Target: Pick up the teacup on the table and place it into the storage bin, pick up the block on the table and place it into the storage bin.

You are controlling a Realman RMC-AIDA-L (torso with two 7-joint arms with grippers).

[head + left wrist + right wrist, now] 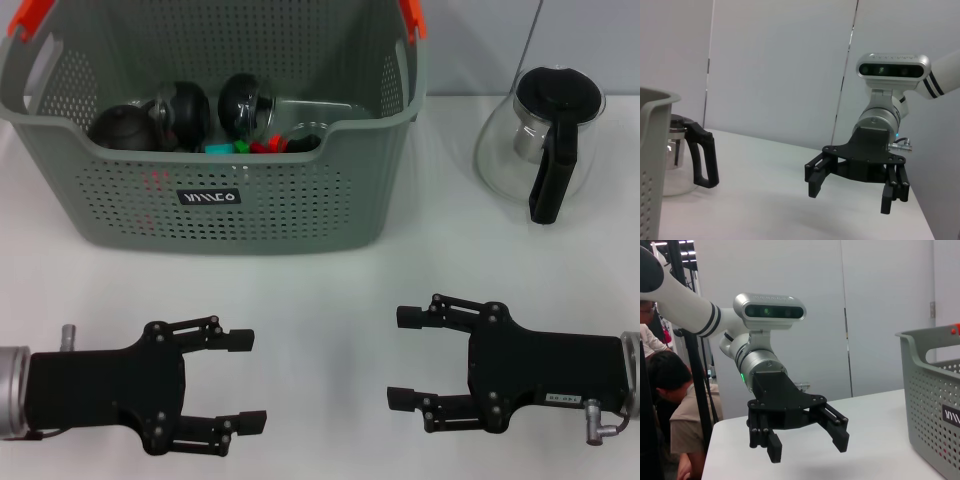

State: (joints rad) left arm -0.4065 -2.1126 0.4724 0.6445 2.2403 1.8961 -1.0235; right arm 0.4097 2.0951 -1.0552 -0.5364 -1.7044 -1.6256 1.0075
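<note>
The left gripper (245,382) hangs low over the white table (330,300) with its jaws spread and nothing between them; its fingers (238,340) point across toward the right gripper (405,358), which faces it with jaws likewise parted and empty, a bare strip of table between the two. In the left wrist view the right gripper (852,187) shows apart from the tabletop, its shadow on the surface below; in the right wrist view the left gripper (807,440) hovers the same way.

Beyond the left gripper, farther from the robot, stands the storage bin (220,190), a grey perforated basket with orange handle ends (30,20) and a black label (208,197) on its near wall; the right gripper sits off its near right corner. Inside it lie several dark rounded objects (180,112), apparently cups though I cannot tell for sure, next to small green and red pieces (245,147) that may be blocks; no teacup or block shows on the table itself.

Beyond the right gripper, well apart from it and beside the bin's right wall, a glass teapot (540,140) with black lid and handle stands upright.
</note>
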